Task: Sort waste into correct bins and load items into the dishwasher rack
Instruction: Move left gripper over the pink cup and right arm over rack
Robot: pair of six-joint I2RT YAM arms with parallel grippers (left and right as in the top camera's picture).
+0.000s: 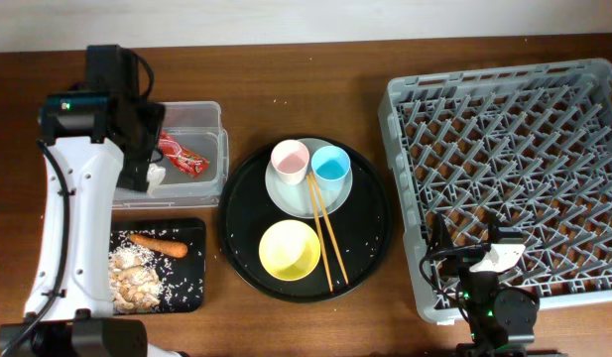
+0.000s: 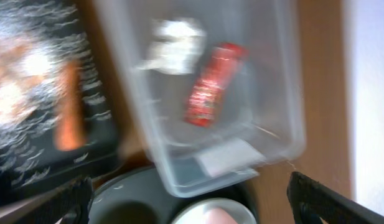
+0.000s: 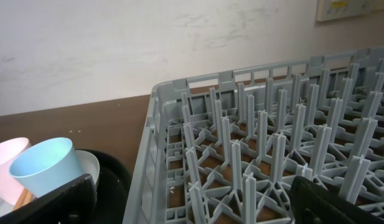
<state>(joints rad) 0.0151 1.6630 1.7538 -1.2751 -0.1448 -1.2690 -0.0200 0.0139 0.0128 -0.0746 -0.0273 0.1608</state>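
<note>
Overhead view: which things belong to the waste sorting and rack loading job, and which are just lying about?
Job: tissue, red wrapper, clear tub, food scraps, carrot stick, shallow black tray, pink cup, blue cup, yellow bowl, plate, chopsticks, rack.
Lying about: round black tray under the dishes.

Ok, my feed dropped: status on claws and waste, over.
Left claw open above clear tub; right claw open at rack edge. Tissue, red wrapper in tub; carrot stick, scraps in black tray. Nothing blocking.

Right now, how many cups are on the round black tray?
2. The pink cup stands on the pale plate, toward the clear tub; the blue cup stands beside it, toward the rack. None seems hidden.
</note>
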